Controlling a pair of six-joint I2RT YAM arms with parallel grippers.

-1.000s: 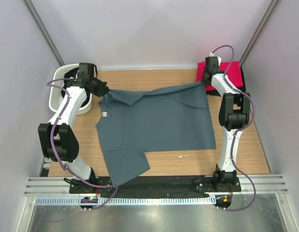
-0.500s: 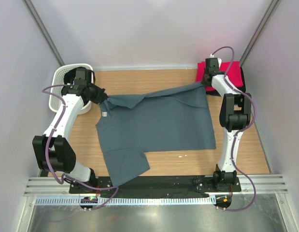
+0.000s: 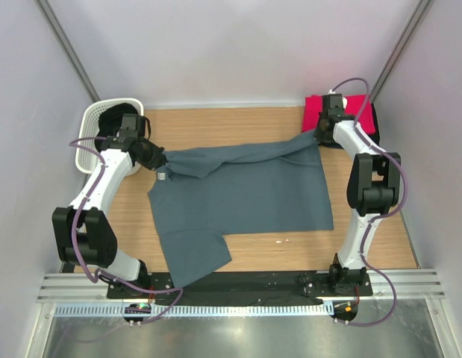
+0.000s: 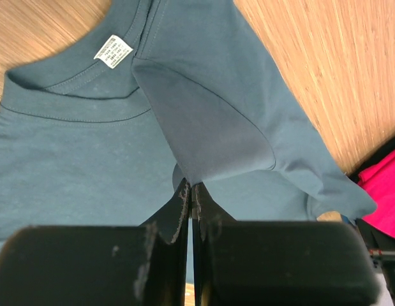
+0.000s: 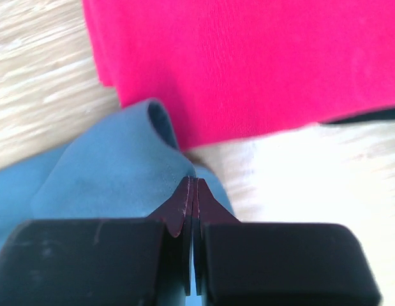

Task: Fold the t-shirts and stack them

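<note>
A large slate blue-grey t-shirt [image 3: 245,194] lies spread on the wooden table, its far edge folded over towards the near side. My left gripper [image 3: 160,159] is shut on the folded cloth near the collar [image 4: 76,89], where a white label [image 4: 113,50] shows. My right gripper [image 3: 318,135] is shut on the shirt's far right corner [image 5: 120,172]. Just beyond that corner lies a folded bright red t-shirt [image 3: 355,112] [image 5: 248,57] on top of a dark one [image 3: 375,119].
A white perforated basket [image 3: 92,138] with dark cloth inside stands at the far left corner. Grey walls close in the table on three sides. A small white scrap [image 3: 283,240] lies near the shirt's near hem.
Both grippers have carried the shirt's far edge towards the near side, so the fold now lies further over the body. The left arm has shifted only slightly beside the basket.
</note>
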